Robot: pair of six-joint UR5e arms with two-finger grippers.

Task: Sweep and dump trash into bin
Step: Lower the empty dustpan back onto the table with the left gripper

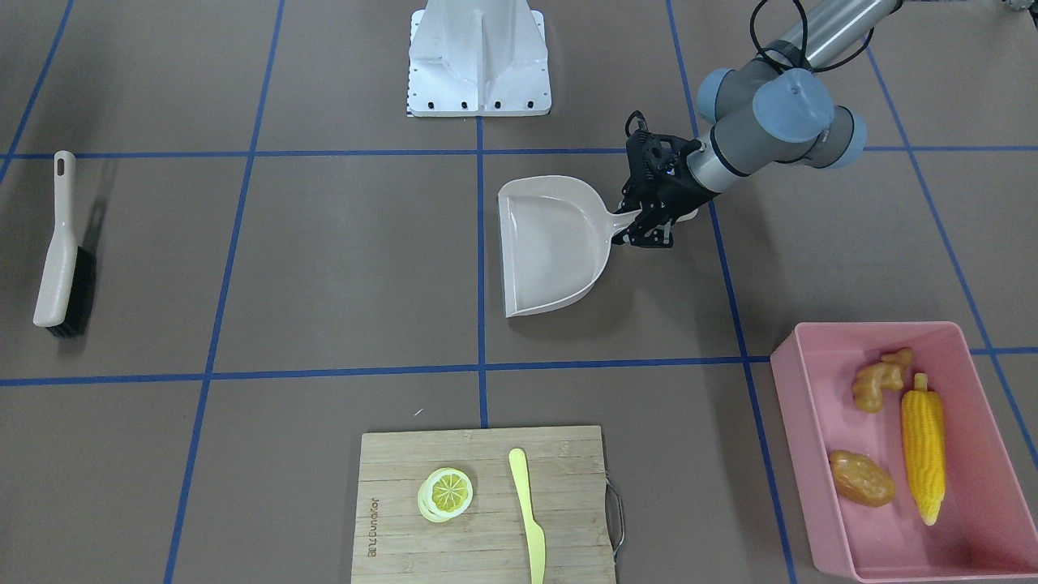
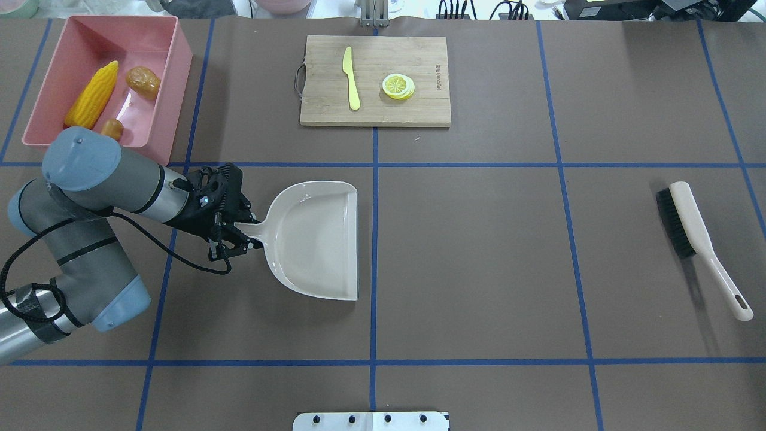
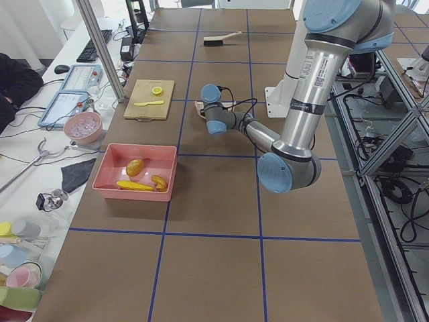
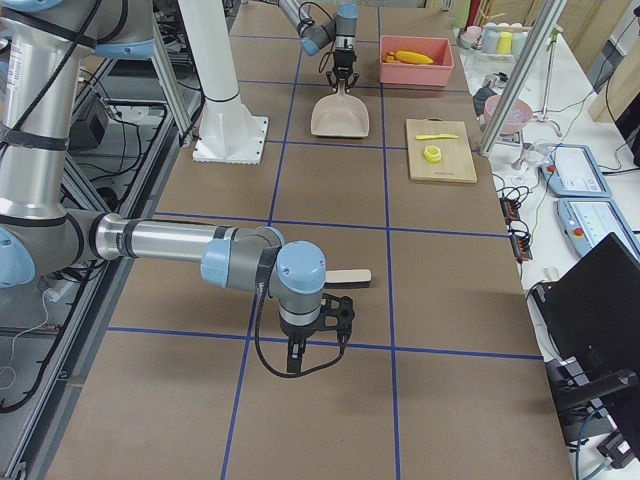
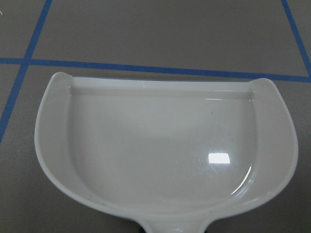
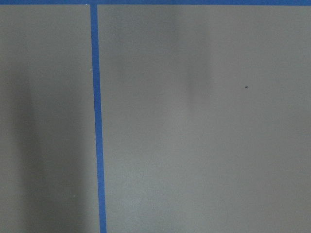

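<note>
Three toy foods (image 1: 923,442) fill pink bin (image 1: 876,328) — left gripper (image 1: 646,223) clamps dustpan (image 1: 551,243); right gripper (image 4: 297,362): empty.

Not much to read here, honestly. The only real lettering on the desk is a short line of dark characters (image 1: 373,527) burned into the wooden cutting board (image 1: 486,503). It runs along the board's short edge, on the side away from its metal handle (image 1: 618,511) and just beside the lemon slice (image 1: 445,493). It looks like a brand mark, but it's too small and fuzzy for me to spell out in either the front view or the overhead view.

Away from the board, if the left arm (image 3: 305,100) has any print running down its silver tube, I can't read that either. No other numbers or signs are legible anywhere.
</note>
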